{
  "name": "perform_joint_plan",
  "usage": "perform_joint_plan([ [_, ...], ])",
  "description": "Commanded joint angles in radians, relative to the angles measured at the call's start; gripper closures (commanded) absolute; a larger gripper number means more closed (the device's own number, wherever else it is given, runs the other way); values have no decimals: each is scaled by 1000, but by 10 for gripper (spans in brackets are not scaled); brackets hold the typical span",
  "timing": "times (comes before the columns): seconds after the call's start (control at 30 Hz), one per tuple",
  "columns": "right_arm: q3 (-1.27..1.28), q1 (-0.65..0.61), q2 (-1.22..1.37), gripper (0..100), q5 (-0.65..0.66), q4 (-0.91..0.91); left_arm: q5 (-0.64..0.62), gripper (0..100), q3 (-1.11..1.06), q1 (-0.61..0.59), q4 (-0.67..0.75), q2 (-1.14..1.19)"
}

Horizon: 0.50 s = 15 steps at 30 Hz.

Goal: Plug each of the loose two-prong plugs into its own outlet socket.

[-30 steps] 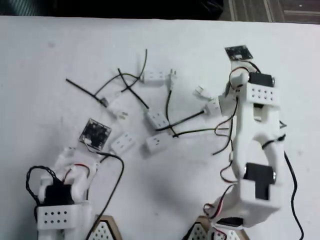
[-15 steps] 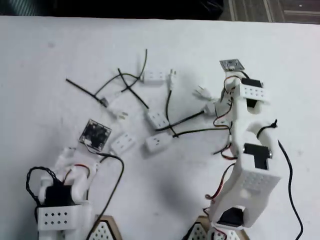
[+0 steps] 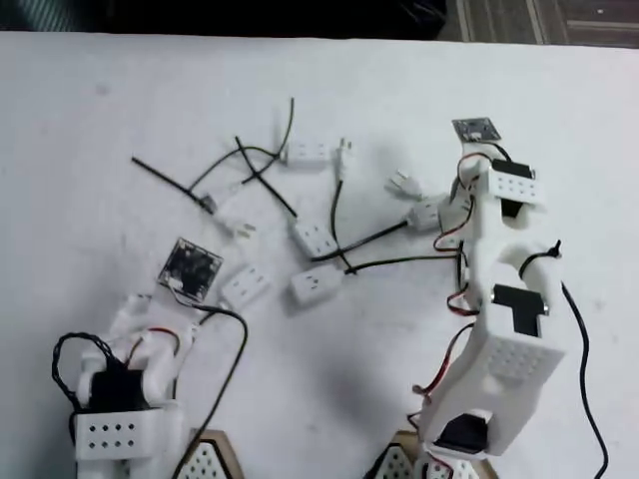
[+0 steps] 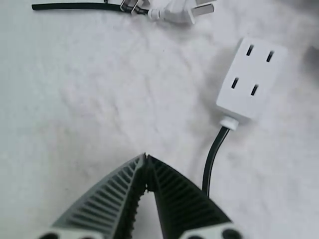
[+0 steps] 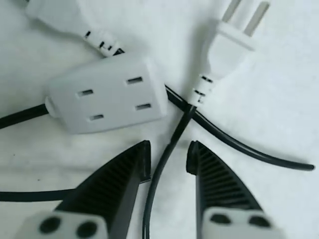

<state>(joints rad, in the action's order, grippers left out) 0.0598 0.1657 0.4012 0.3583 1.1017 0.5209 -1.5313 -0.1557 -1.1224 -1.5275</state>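
Note:
Several white outlet sockets with black cables, such as one socket (image 3: 315, 238), lie mid-table among loose two-prong plugs (image 3: 344, 150). My right gripper (image 5: 168, 152) is open, its fingers straddling the black cable of a white plug (image 5: 229, 42) without clamping it. A four-slot socket (image 5: 107, 94) lies just beside that plug. From above, this gripper (image 3: 439, 215) sits at the right end of the tangle, near the plug (image 3: 402, 183). My left gripper (image 4: 146, 159) is shut and empty, low over the table. Ahead of it lie a socket (image 4: 251, 79) and a plug (image 4: 174, 10).
Black cables (image 3: 240, 160) cross each other over the middle of the white table (image 3: 120, 90). A small dark circuit board (image 3: 190, 264) rides on the left arm, another board (image 3: 476, 128) on the right arm. The table's far edge (image 3: 300, 35) meets a dark floor.
The right arm has folded back, its elbow moving away from the near edge, while its gripper stayed by the plug and socket at the right. The left arm has not moved.

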Motion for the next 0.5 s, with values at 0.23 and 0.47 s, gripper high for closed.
perform_joint_plan([
  [0.23,-43,10,53,933,-5,-8,-3,976,2,-1,9,-8],
  [0.47,-160,25,67,980,14,160,-3,976,2,-1,9,-8],
])
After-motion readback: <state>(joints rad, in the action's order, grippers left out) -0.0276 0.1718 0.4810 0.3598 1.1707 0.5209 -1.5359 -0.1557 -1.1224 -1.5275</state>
